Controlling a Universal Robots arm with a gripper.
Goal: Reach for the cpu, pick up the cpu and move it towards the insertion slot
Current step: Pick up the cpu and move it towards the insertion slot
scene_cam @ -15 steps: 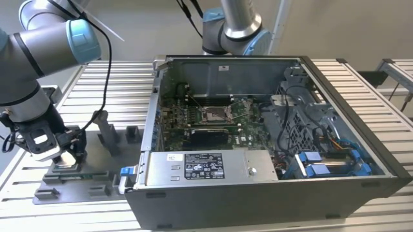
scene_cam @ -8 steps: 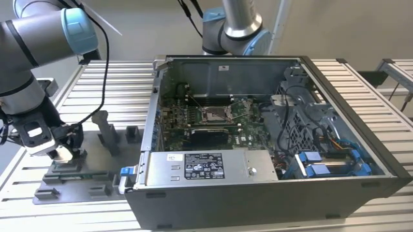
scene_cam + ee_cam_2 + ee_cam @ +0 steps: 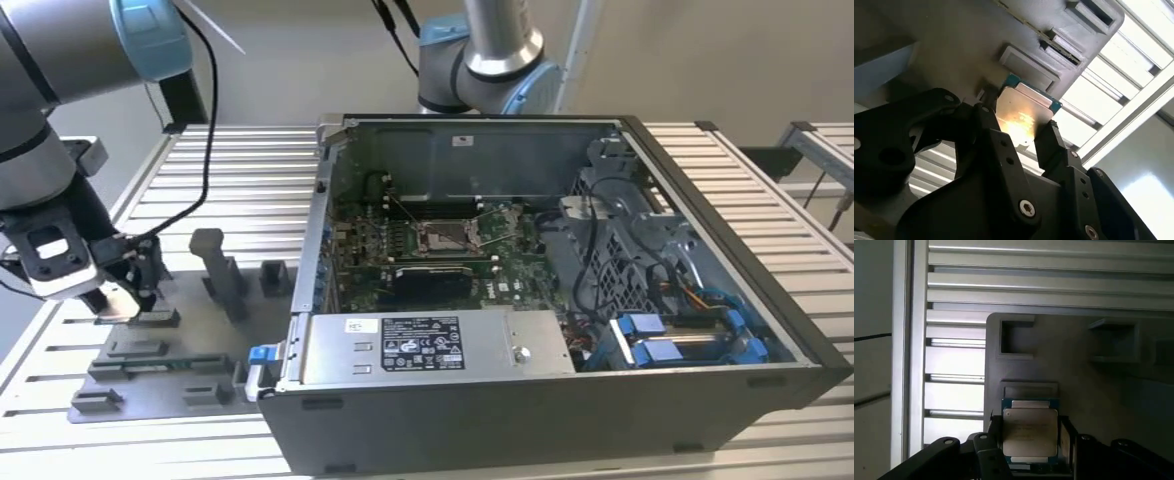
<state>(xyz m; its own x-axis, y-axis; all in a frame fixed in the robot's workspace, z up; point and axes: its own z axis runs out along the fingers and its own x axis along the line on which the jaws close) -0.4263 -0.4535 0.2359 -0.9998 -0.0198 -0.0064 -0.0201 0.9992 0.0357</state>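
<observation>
Black claw (image 3: 1030,440) grips the cpu (image 3: 1030,432) by two opposite edges, the silvery plate pinched between its fingers (image 3: 1051,137) just over the grey tray (image 3: 147,360), which sits on the slatted bench (image 3: 40,440) at the exterior view's left. Whether the plate is fully clear of the tray cannot be told.

Well apart, inside the open computer case (image 3: 534,400), the insertion slot (image 3: 441,236) waits with its shiny frame and thin wire lever.

Judging from here, the hold is the weak spot. A thin plate caught only at its rims could tilt or slide out if the arm (image 3: 40,150) swings sharply. The case's side wall stands between tray and slot, so a low carry risks clipping it. A skewed cpu arriving at the frame could jam on it or on the lever.
</observation>
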